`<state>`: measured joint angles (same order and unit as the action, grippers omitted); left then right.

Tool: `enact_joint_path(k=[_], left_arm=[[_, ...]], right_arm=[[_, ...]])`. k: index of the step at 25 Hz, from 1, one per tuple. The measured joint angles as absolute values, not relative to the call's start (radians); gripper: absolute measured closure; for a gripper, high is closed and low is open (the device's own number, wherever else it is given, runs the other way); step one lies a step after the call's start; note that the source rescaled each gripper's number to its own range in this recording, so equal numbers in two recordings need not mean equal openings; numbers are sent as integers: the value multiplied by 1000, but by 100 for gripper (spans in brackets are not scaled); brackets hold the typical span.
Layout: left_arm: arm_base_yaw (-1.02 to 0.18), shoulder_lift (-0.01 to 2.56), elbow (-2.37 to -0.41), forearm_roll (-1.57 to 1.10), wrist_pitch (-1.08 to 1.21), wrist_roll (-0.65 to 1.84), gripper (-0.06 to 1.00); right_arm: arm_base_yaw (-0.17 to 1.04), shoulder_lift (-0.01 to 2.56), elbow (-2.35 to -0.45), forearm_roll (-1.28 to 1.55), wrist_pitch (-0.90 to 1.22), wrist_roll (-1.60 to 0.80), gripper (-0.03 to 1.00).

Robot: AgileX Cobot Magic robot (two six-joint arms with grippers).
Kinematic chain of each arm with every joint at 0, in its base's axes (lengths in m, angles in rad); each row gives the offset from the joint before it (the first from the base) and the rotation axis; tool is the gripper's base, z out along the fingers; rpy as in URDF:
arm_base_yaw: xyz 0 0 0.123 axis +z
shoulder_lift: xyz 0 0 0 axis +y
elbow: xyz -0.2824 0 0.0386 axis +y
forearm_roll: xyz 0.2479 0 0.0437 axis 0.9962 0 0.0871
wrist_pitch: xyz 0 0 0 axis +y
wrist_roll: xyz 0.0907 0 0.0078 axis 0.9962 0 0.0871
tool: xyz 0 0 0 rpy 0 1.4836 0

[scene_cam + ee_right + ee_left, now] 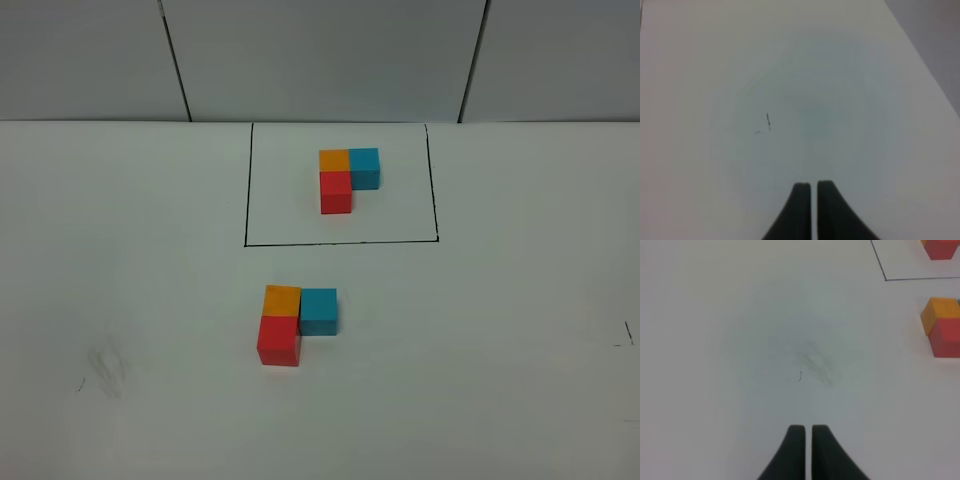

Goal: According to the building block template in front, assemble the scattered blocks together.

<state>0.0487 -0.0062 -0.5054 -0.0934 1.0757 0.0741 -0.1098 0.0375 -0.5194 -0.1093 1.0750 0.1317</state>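
Both black two-fingered grippers, left and right, are closed and empty over bare white table. The red, orange and teal-blue loose cubes sit joined in an L, near the black-framed template trio. Assembly looks finished; at most a check of alignment remains.

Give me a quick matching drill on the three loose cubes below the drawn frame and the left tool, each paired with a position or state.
Things:
1. red cube
2. orange cube
3. teal-blue cube
4. left tool

States:
A. on the orange cube's right, touching it
B. shut, holding nothing, over bare table
C. nearest the camera in the high view
D. directly behind the red cube

Pairs: 1-C, 2-D, 3-A, 4-B
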Motion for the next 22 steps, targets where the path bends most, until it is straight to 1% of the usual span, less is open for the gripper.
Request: enact_joint_path(k=[11,22], left_arm=[[49,-6,-505,-93,1076,75,94],[49,-6,-505,-93,1076,75,94]], right_arm=[[-110,34,-513,-115,1077,0,97],[-110,34,-503,-131,1071,-23,97]])
